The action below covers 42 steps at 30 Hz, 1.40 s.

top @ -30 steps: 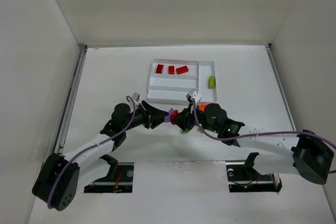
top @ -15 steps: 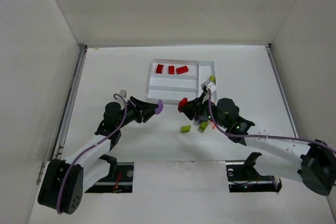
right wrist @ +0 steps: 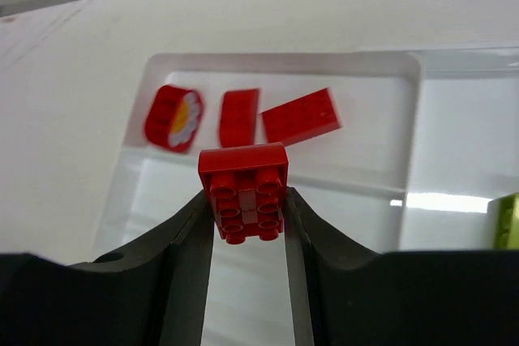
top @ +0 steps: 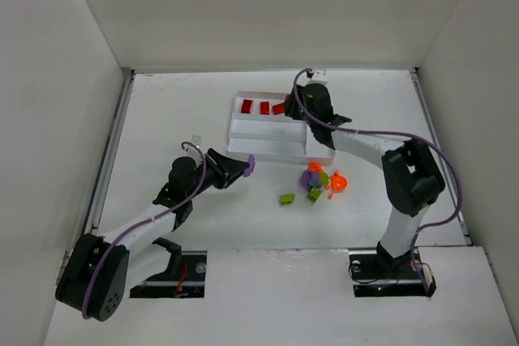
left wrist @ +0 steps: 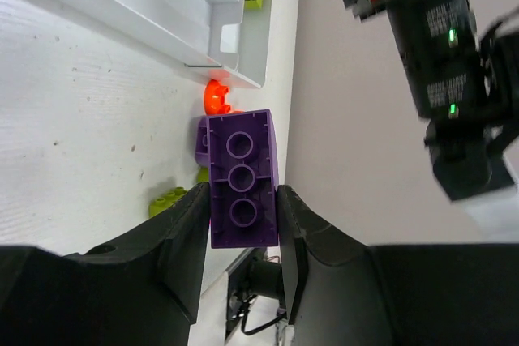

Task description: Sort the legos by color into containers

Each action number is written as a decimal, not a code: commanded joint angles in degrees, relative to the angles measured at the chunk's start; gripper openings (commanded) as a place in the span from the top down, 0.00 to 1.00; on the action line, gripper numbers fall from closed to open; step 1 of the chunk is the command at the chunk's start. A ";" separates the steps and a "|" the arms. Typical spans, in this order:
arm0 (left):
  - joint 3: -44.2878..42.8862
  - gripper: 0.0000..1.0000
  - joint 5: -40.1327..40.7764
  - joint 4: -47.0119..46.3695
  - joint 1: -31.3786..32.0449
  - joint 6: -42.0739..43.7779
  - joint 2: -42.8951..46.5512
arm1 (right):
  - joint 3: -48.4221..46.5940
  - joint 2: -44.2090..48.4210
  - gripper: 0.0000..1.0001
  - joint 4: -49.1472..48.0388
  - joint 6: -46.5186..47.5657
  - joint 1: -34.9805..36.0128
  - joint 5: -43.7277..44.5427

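My left gripper (top: 242,167) is shut on a purple brick (left wrist: 242,177), held above the table just in front of the white tray's (top: 268,149) near edge, by its left end. My right gripper (top: 297,108) is shut on a red brick (right wrist: 243,190), held over the tray by its far slot. Three red pieces (right wrist: 239,117) lie in that slot (top: 264,107). A yellow-green brick (right wrist: 507,220) lies in the crosswise slot. Loose orange (top: 337,181), purple (top: 309,177) and yellow-green (top: 286,198) bricks lie on the table in front of the tray.
White walls stand at the back and both sides of the table. A metal rail (top: 113,143) runs along the left edge. The right arm (top: 365,139) reaches across the tray's right side.
My right gripper has swung from the loose pile to above the tray's far slot, carrying the red brick. My left gripper drew back left with the purple brick, then edged right.
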<state>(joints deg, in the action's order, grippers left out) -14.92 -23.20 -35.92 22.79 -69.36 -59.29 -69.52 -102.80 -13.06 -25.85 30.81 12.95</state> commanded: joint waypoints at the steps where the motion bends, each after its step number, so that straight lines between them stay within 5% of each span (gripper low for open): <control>1: 1.91 0.88 2.37 -3.10 1.77 3.53 2.16 | -9.29 -4.31 0.72 7.94 -1.31 -3.16 4.10; 14: 2.35 0.87 3.34 -5.03 3.27 8.19 -1.88 | -23.29 -17.43 0.68 18.33 -1.40 -5.10 2.69; 20: 1.38 0.87 2.81 -5.04 2.39 8.72 -3.38 | -23.30 -17.08 0.45 17.98 -2.37 -5.28 3.92; 25: -0.28 0.88 3.42 -4.42 2.57 8.45 -3.03 | -20.93 -12.52 0.40 15.88 -2.37 -5.01 4.19; 31: -3.54 0.88 5.70 -2.14 3.27 8.72 -2.94 | -4.61 3.37 0.47 6.67 -2.28 -4.75 5.68; 37: -8.36 0.88 10.27 2.16 4.41 12.05 -5.57 | 20.61 22.01 0.73 -4.33 -3.94 -2.21 6.91; 42: -15.56 0.88 16.07 8.84 5.82 16.62 -11.10 | 35.13 33.26 0.72 -8.21 -5.53 0.08 8.67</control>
<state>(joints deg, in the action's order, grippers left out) -25.85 -11.49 -30.24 27.88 -57.08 -68.73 -39.27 -72.79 -15.68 -29.98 29.82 19.55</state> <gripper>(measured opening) 0.323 0.275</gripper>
